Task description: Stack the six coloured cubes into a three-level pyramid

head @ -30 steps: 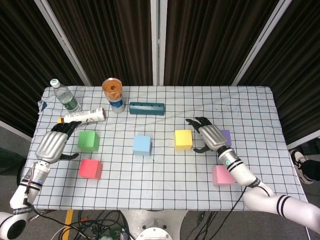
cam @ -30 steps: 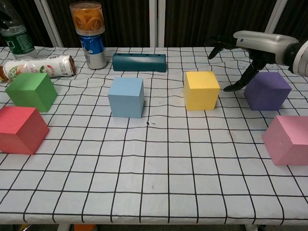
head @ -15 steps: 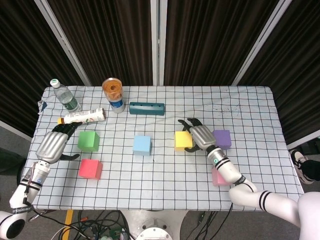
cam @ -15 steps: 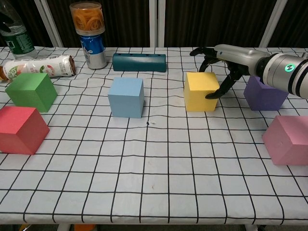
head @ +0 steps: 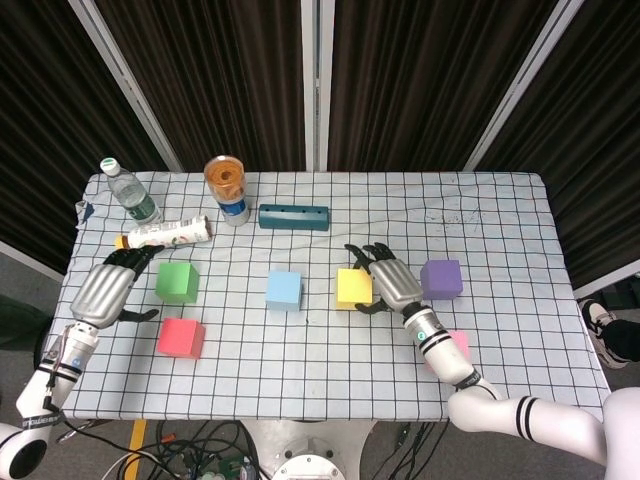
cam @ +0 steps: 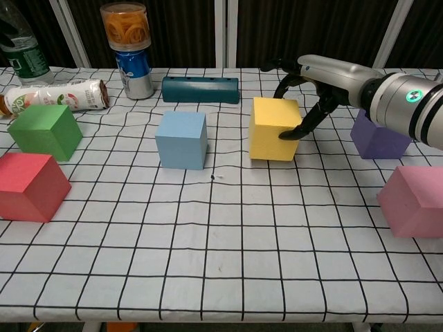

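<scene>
The yellow cube is mid-table, a short gap right of the blue cube. My right hand presses against its right side, fingers spread over its far edge and thumb on the near face; it holds it slightly off the table. The purple cube and pink cube lie to the right. At the left are the green cube and red cube. Just left of those, my left hand hovers, holding nothing.
Along the back stand a water bottle, a bottle lying on its side, a can with an orange-filled tub on top and a long teal box.
My right hand swept left from beside the purple cube to the yellow cube and carried the yellow cube left toward the blue one. The left arm stayed still.
</scene>
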`<state>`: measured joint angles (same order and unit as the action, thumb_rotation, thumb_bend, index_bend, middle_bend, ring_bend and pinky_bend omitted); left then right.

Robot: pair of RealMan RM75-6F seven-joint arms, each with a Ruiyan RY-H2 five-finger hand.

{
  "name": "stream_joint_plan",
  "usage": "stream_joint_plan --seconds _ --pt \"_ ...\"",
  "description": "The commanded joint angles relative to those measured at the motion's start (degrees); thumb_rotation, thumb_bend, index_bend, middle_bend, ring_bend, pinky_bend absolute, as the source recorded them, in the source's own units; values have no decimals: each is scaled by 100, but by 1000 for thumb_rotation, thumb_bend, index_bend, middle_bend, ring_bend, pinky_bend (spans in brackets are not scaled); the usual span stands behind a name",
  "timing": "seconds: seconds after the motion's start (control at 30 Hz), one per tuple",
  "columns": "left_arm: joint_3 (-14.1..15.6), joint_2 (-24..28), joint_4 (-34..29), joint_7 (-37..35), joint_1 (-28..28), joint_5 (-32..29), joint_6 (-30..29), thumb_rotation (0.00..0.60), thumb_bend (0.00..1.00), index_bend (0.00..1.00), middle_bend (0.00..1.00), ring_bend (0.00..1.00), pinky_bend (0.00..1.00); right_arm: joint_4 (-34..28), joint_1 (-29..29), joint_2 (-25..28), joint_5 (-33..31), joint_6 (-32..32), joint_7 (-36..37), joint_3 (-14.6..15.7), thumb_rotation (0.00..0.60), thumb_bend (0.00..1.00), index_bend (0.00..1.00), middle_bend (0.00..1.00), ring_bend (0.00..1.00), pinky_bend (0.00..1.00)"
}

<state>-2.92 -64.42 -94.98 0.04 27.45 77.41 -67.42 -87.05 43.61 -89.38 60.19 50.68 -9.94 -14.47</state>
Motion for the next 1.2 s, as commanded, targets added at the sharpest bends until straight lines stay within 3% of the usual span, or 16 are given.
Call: stream_joint_plan --seconds 0.03,0.6,1.2 --pt "-13 -4 13 -18 -16 18 5 600 86 109 120 162 168 -75 173 -109 -325 -59 -243 -114 600 153 0 443 84 43" --pt "-64 17 123 -220 -130 164 38 600 86 110 120 162 168 172 786 -598 -1380 -207 -750 -276 600 151 0 436 84 43" --pt "-76 -17 321 -538 -181 330 116 600 86 110 121 161 168 429 1111 -946 -1780 -39 -1133 -200 600 151 0 422 73 13"
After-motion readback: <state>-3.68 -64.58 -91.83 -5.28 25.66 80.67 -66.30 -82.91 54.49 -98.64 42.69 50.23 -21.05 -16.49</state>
